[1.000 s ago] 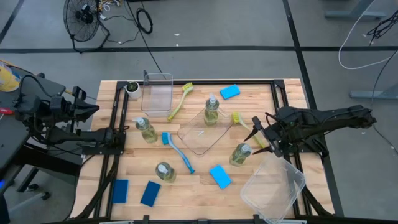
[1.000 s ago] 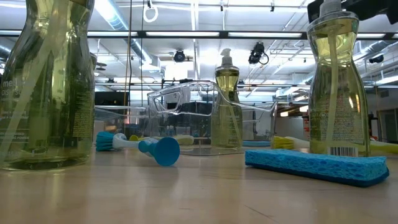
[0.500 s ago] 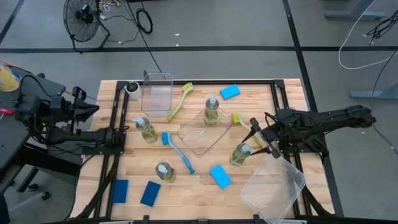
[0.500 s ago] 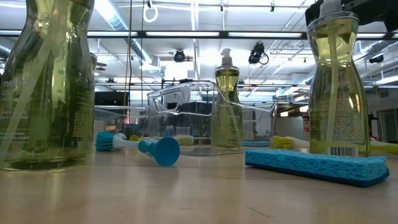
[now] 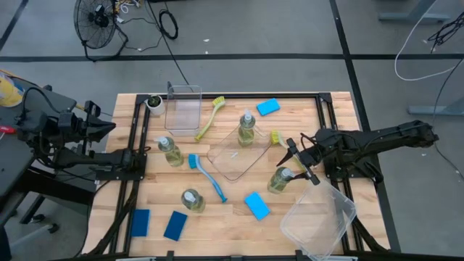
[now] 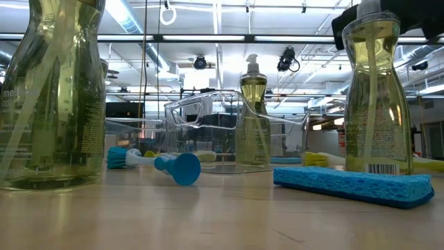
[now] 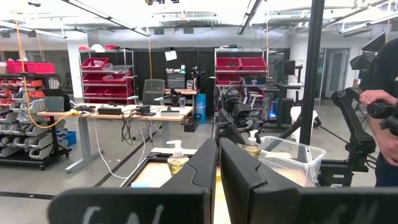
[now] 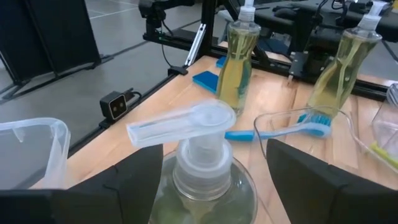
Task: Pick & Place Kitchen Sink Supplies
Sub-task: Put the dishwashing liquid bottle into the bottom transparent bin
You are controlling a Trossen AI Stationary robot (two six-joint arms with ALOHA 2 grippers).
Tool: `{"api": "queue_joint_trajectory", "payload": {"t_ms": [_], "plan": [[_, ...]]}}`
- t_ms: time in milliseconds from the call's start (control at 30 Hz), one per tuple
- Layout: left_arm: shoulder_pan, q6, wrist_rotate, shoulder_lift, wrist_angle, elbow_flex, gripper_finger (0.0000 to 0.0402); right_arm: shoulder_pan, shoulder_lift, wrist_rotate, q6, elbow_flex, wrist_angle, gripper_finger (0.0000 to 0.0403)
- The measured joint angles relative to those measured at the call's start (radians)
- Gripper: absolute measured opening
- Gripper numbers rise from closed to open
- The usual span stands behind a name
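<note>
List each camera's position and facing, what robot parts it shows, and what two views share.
High: overhead, straight down; both arms, right claw at a bottle.
Low: tabletop level, facing the room; blue sponge in front.
Left wrist: on the parked left arm; shut left claw facing the room.
Right wrist: open fingers flank the bottle's pump.
Shared: high and right wrist show that bottle.

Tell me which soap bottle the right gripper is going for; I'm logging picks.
The bottle beside the big clear bin. The right gripper stands open around its pump, a finger on either side. The other three bottles stand farther left, away from either gripper.
</note>
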Motion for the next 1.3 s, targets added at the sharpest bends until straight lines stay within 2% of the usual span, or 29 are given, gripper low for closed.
{"api": "queue_joint_trajectory", "payload": {"t_ms": [233,367,900,1300], "plan": [[0.000,0.000,0.000,0.000,0.000,0.000,0.0026,0.000,0.001,0.000,0.023,0.000,0.000,0.0284],[0.000,0.000,0.000,0.000,0.000,0.000,0.0026,0.000,0.001,0.000,0.023,0.000,0.000,0.0267],[0.000,0.000,0.000,0.000,0.000,0.000,0.0025,0.000,0.001,-0.005,0.045,0.001,0.000,0.0106],[0.000,0.000,0.000,0.000,0.000,0.000,0.0025,0.000,0.001,-0.048,0.118,0.002,0.000,0.0100]]}}
